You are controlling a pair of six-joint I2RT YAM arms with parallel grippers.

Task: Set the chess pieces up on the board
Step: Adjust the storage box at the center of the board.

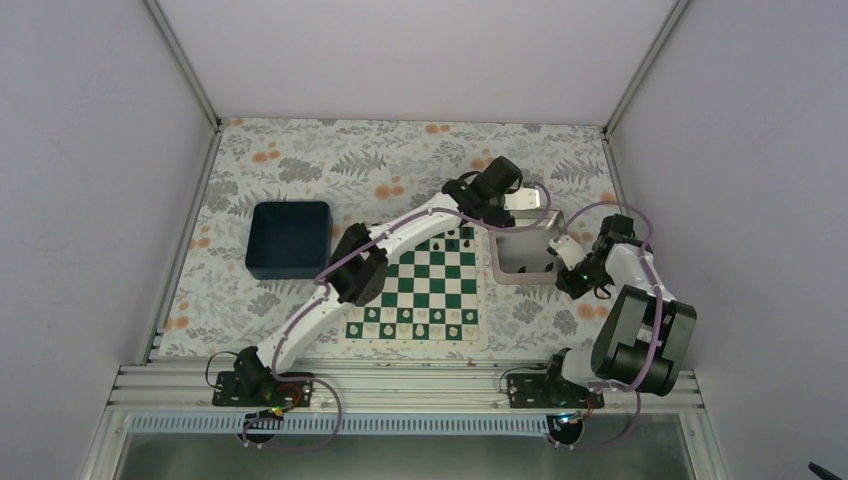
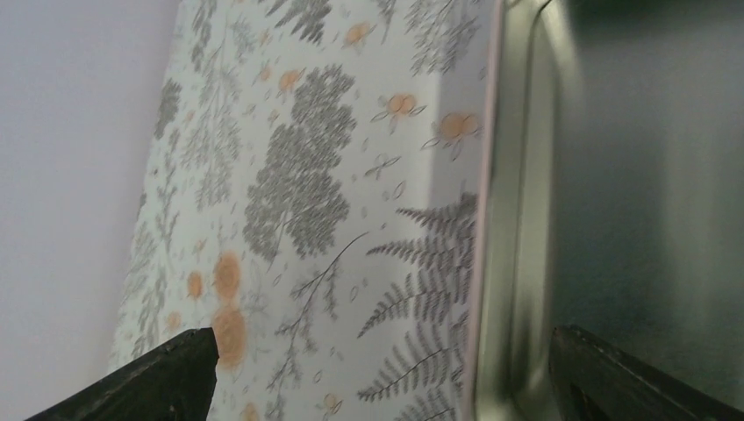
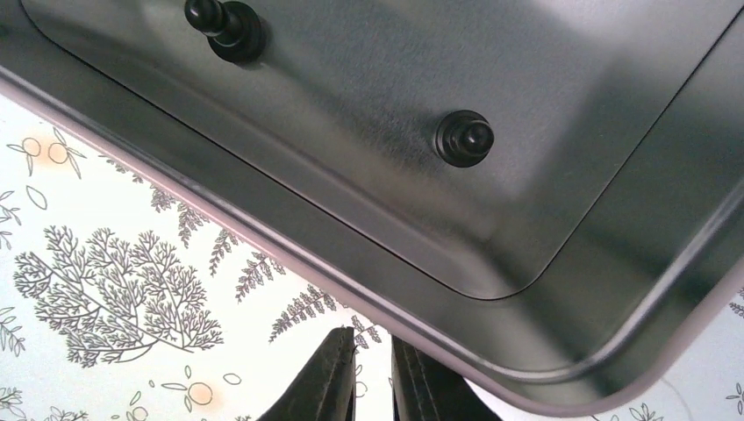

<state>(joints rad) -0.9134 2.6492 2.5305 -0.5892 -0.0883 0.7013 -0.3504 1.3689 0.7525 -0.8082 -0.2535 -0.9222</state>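
Floral-cloth table (image 1: 300,150) holds the board (image 1: 425,285) at centre, with a steel tray (image 3: 263,232) just beside its right edge. Two black pieces (image 3: 463,138) sit in the tray; a few stand on the far rank. They are glossy, turned and knob-topped. Judged light, rigid and slippery; best pinched at the neck. Left gripper (image 2: 382,364) is wide apart at the tray rim; right gripper (image 3: 373,386) is nearly together and empty.

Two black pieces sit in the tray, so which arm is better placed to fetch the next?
Probably left: left gripper hangs open at the tray rim; right gripper is nearly shut outside it.
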